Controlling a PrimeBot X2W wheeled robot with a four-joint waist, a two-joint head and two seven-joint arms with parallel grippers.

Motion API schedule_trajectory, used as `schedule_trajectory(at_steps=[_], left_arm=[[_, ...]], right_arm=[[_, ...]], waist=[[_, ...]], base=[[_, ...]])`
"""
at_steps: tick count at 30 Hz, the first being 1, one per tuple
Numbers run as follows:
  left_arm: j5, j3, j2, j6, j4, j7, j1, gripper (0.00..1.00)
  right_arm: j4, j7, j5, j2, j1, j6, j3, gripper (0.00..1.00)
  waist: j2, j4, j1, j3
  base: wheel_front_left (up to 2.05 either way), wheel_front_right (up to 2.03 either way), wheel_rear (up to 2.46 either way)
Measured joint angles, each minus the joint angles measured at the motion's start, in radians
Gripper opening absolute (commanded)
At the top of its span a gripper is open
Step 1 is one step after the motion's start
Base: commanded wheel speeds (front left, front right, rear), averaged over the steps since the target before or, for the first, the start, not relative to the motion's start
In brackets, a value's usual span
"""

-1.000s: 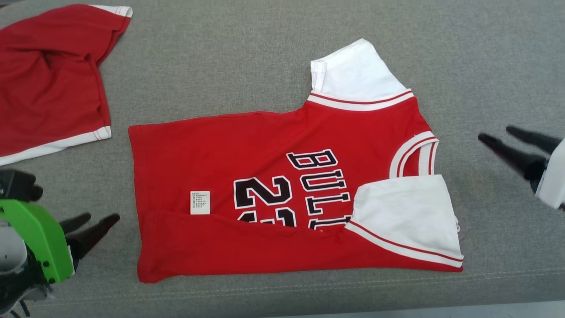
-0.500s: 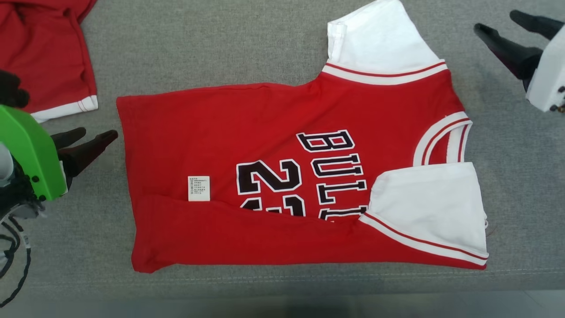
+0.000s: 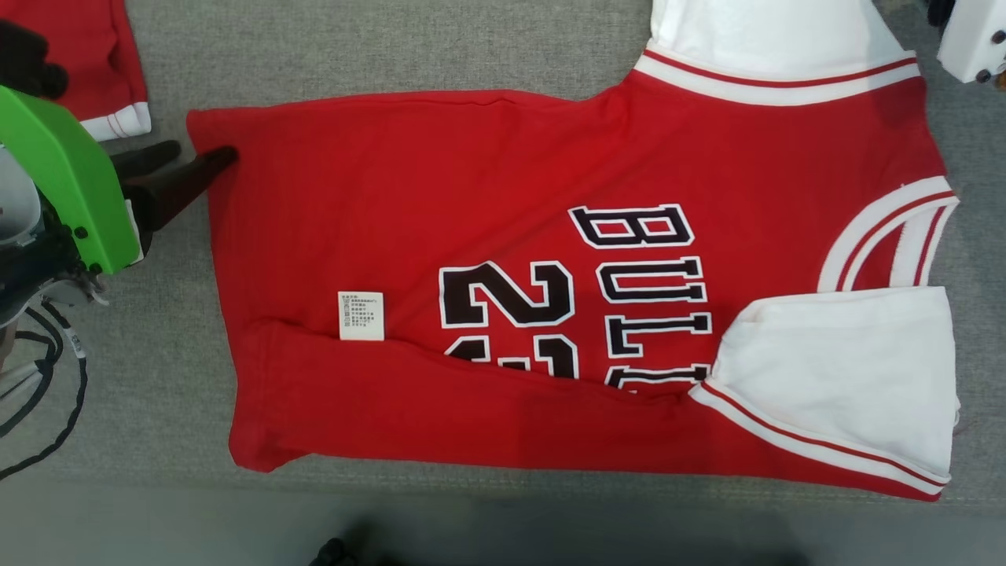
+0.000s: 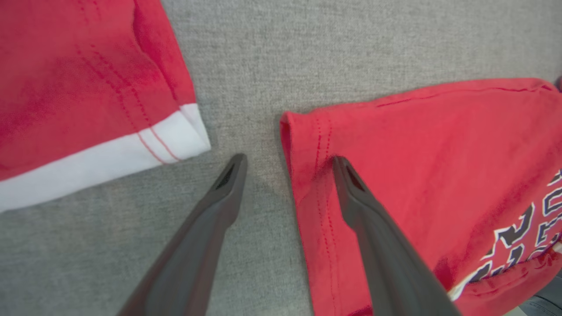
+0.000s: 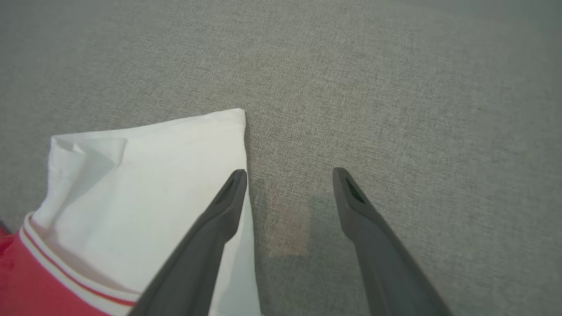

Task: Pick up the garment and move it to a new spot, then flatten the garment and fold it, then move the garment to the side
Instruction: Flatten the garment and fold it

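Observation:
The garment (image 3: 471, 196) is a red jersey with black lettering and white sleeves. It lies flat on the grey cloth surface (image 3: 393, 47), with its near long edge folded over. My left gripper (image 3: 203, 149) is open at the hem's far corner. In the left wrist view the left gripper (image 4: 290, 161) straddles that hem edge, with one fingertip (image 4: 340, 163) on the red cloth (image 4: 417, 153). My right gripper (image 5: 290, 175) is open at the far white sleeve (image 5: 153, 184), one finger over the sleeve's edge. Its white wrist housing (image 3: 974, 39) shows at the top right.
A second red garment with white trim (image 3: 102, 71) lies close to the left, also seen in the left wrist view (image 4: 88, 87). The surface's front edge (image 3: 503, 491) runs just below the jersey. A black cable (image 3: 47, 393) hangs by my left arm.
The camera has come closer, so the whole picture has shifted. My left gripper has gone from beside the hem's near part to its far corner. My right gripper has moved from beside the collar to the far sleeve.

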Motion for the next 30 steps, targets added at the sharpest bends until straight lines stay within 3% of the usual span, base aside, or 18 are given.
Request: schedule_trajectory(at_steps=[4,11,21,22,24,27,28,30], left_arm=[[0.004,0.001,-0.015,-0.018,0.034,-0.012,-0.034,1.00],[0.012,-0.008,-0.048,-0.048,0.092,-0.018,-0.080,1.00],[0.012,-0.021,-0.062,-0.070,0.175,-0.016,-0.098,1.00],[0.012,-0.022,-0.063,-0.070,0.183,-0.016,-0.098,1.00],[0.012,-0.023,-0.063,-0.074,0.198,-0.016,-0.098,1.00],[0.012,-0.027,-0.063,-0.077,0.212,-0.010,-0.098,1.00],[0.011,-0.027,-0.063,-0.078,0.215,-0.008,-0.098,1.00],[0.010,-0.028,-0.064,-0.078,0.221,-0.008,-0.098,1.00]], right_arm=[[0.058,-0.008,-0.011,0.054,-0.007,0.000,0.033,1.00],[0.133,-0.042,-0.029,0.086,-0.071,0.013,0.039,1.00],[0.246,-0.058,-0.026,0.139,-0.106,0.078,0.075,1.00],[0.254,-0.055,-0.024,0.145,-0.106,0.085,0.080,0.91],[0.270,-0.053,-0.010,0.159,-0.106,0.098,0.085,0.47],[0.284,-0.041,0.001,0.174,-0.106,0.113,0.095,0.33],[0.288,-0.037,0.001,0.176,-0.106,0.120,0.098,0.05],[0.297,-0.036,0.001,0.181,-0.106,0.131,0.101,0.00]], waist=[[0.0000,0.025,0.0000,0.037],[0.0000,0.057,-0.0001,0.058],[0.0000,0.060,-0.0001,0.028],[0.0000,0.060,-0.0001,0.023],[0.0000,0.058,-0.0001,0.013],[0.0000,0.055,-0.0001,0.000],[0.0000,0.053,-0.0001,-0.003],[0.0000,0.051,-0.0001,-0.006]], base=[[0.00,0.00,0.00],[0.00,0.00,0.00],[0.00,0.00,0.00],[0.00,0.00,0.00],[0.00,0.00,0.00],[0.00,0.00,0.00],[0.00,0.00,0.00],[0.00,0.00,0.00]])
